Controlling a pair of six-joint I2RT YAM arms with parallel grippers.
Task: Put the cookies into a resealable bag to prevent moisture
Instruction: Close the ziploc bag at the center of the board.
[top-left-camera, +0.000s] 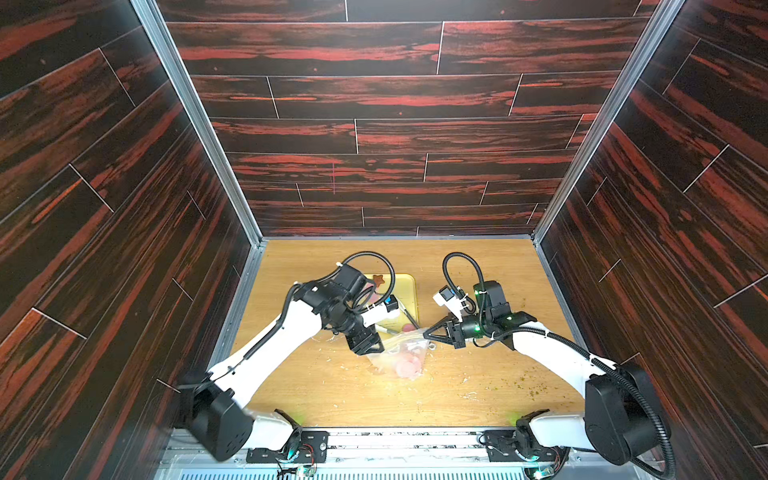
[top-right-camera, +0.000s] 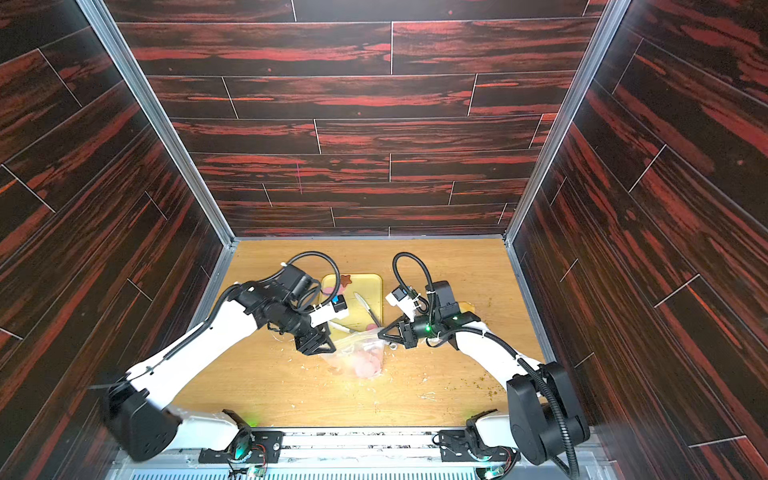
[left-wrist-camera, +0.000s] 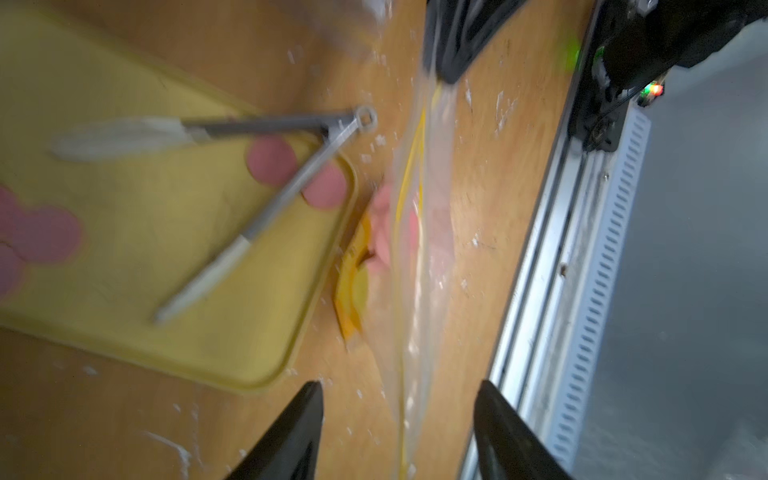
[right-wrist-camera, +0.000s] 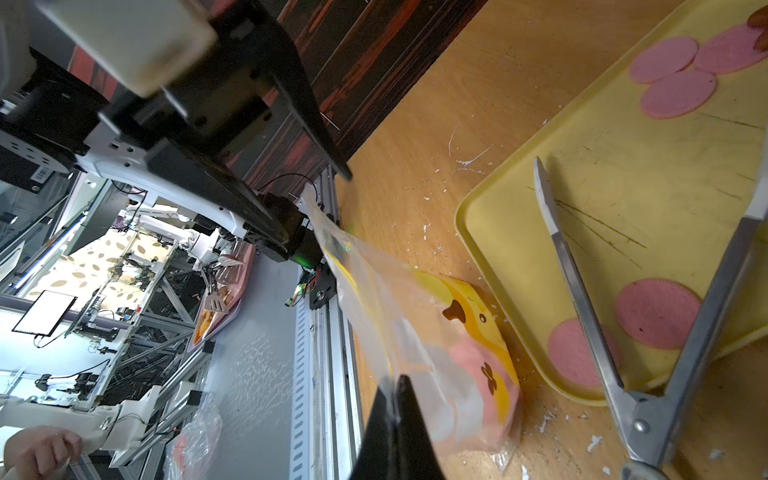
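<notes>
Cookies (right-wrist-camera: 658, 313) on the yellow tray (right-wrist-camera: 623, 208) lie just beyond the clear bag (right-wrist-camera: 415, 328) on the desk (right-wrist-camera: 436, 124), its rim running between right hand (right-wrist-camera: 397, 386), pinched shut on one corner, and left hand (left-wrist-camera: 401, 384), jaws parted astride it, gripping nothing.

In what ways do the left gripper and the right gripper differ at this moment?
The left gripper stands open; the right gripper is shut. The left gripper grips nothing, the edge of the bag lying loose between its fingers; the right gripper pinches the bag. Both are black and sit at the bag.
</notes>
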